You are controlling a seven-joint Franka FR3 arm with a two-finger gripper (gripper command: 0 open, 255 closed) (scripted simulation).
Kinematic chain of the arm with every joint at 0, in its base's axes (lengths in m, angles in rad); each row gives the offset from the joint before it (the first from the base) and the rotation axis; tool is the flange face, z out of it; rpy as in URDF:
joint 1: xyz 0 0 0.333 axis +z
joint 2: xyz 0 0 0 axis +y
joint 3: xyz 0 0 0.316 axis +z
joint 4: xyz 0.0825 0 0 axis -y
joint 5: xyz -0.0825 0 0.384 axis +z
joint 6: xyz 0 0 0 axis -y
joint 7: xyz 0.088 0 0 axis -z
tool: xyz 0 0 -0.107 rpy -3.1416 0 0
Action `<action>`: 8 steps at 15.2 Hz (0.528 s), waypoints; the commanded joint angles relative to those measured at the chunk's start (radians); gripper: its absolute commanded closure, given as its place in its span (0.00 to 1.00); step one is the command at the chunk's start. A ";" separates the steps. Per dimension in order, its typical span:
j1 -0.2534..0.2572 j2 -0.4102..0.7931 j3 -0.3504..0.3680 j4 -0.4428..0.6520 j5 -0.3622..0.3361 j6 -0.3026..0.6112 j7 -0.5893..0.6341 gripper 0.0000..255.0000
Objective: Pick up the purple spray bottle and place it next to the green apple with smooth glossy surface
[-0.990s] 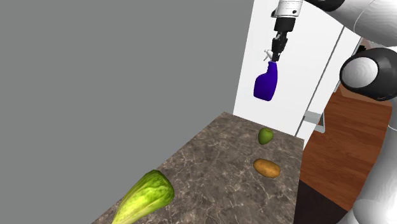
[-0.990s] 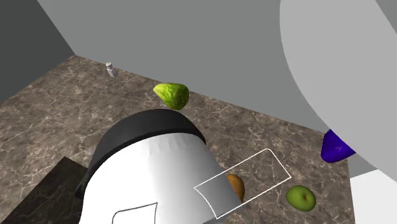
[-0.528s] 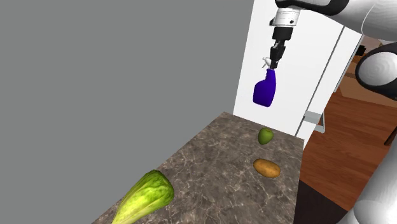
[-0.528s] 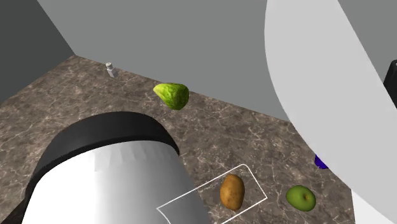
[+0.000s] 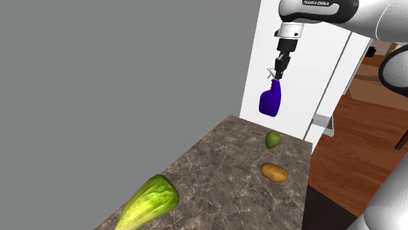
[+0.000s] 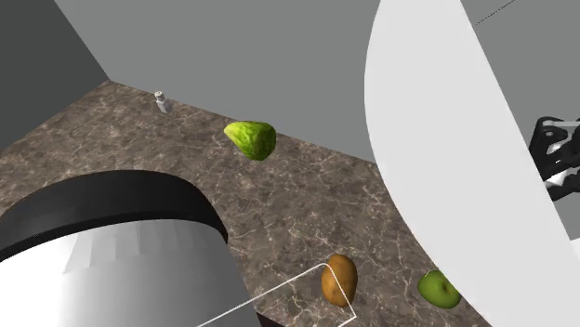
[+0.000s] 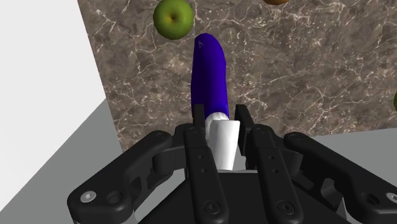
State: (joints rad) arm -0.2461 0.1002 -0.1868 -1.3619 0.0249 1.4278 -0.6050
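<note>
The purple spray bottle [image 5: 269, 101] hangs in the air high above the marble counter, its white trigger head clasped by my black gripper [image 5: 278, 69]. In the wrist view my gripper [image 7: 220, 118] is shut on the white neck, and the purple spray bottle [image 7: 210, 75] points down toward the counter. The green apple [image 5: 272, 139] lies on the counter almost straight below the bottle, near the far end; the green apple [image 7: 173, 17] appears just beside the bottle's base, and the green apple [image 6: 438, 288] sits low right in the second exterior view.
A brown potato [image 5: 274, 172] lies near the apple, closer to the stand. A large green leafy vegetable [image 5: 150, 202] rests at the near end. A white cabinet wall [image 5: 307, 78] stands behind the bottle. A small shaker [image 6: 161, 101] stands at the counter's far corner.
The arm has carried the bottle a little toward the shoulder view's left and lower, so it now hangs more directly over the apple. The grip is unchanged.
</note>
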 commanded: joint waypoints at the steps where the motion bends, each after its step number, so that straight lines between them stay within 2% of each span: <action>1: 0.000 -0.014 0.000 -0.048 -0.003 0.034 -0.001 1.00; 8: 0.004 -0.046 0.002 -0.184 -0.009 0.140 0.002 1.00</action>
State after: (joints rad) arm -0.2425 0.0589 -0.1850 -1.5263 0.0170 1.5516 -0.6033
